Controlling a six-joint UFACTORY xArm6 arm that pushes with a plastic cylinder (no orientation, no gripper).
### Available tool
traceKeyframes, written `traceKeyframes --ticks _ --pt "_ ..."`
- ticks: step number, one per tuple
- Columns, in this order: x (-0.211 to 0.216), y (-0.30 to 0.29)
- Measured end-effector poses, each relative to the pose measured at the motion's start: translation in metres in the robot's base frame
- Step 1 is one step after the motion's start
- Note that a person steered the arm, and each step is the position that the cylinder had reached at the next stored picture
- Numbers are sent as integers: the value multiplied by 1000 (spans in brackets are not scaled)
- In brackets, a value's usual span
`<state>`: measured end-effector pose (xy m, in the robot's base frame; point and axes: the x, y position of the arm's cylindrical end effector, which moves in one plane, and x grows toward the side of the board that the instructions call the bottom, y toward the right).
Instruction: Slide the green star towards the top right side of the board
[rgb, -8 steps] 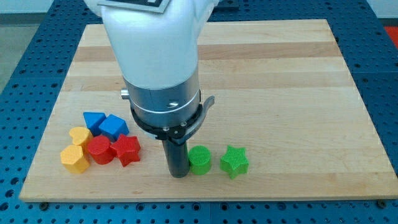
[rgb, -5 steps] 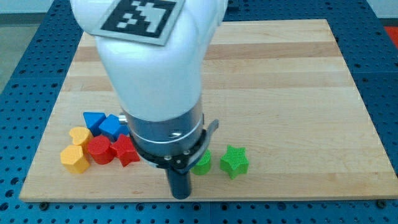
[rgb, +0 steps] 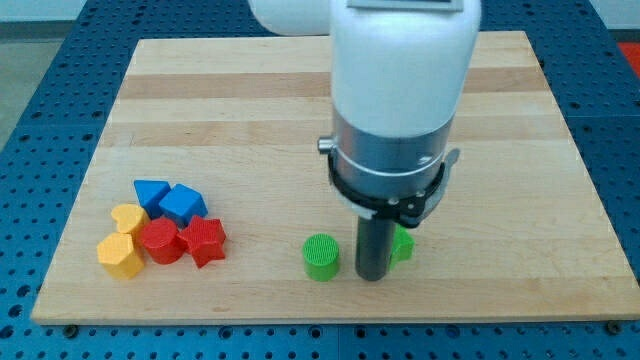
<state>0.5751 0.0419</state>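
The green star (rgb: 403, 245) lies near the board's bottom edge, right of centre; my rod hides most of it and only its right part shows. My tip (rgb: 372, 277) is on the board at the star's lower left, touching or nearly touching it. The green cylinder (rgb: 321, 257) stands just to the left of my tip, apart from it.
A cluster sits at the bottom left: two blue blocks (rgb: 150, 192) (rgb: 182, 204), a yellow heart (rgb: 127, 217), a yellow block (rgb: 120, 254), a red cylinder (rgb: 158, 241) and a red star (rgb: 204, 240). The wooden board (rgb: 500, 150) lies on a blue perforated table.
My tip swung from the left of the green cylinder, down past the bottom edge, then right to between the cylinder and the star. The green star has shifted a little right and up; the other blocks look unmoved.
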Motion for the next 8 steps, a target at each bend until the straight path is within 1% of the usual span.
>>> traceKeyframes --ticks 1,3,4,6,8 --pt "-16 23" --pt "-26 74" --pt "-48 75" --pt "-72 29" --pt "-119 18"
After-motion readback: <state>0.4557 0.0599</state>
